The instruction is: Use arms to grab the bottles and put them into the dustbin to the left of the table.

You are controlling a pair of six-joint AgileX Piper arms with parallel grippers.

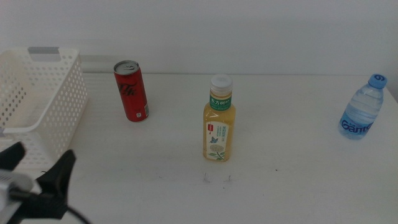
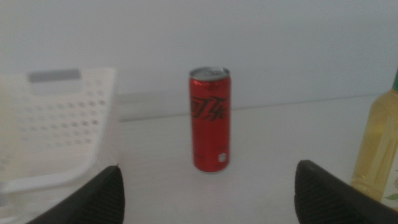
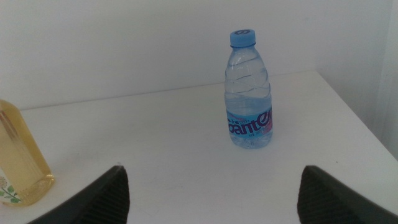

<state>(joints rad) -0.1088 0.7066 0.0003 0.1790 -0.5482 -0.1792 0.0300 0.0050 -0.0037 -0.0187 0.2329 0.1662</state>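
The slim red can stands upright on the white table, just right of the white perforated dustbin. The tall yellow-drink bottle stands mid-table. The small water bottle stands at the far right. My left gripper is open and empty at the bottom left, in front of the dustbin. In the left wrist view it faces the can from a distance. My right gripper is open and empty and faces the water bottle. It is out of the middle view.
The dustbin and the yellow bottle flank the can in the left wrist view. The yellow bottle also shows in the right wrist view. The table's right edge runs close to the water bottle. A white wall stands behind the table.
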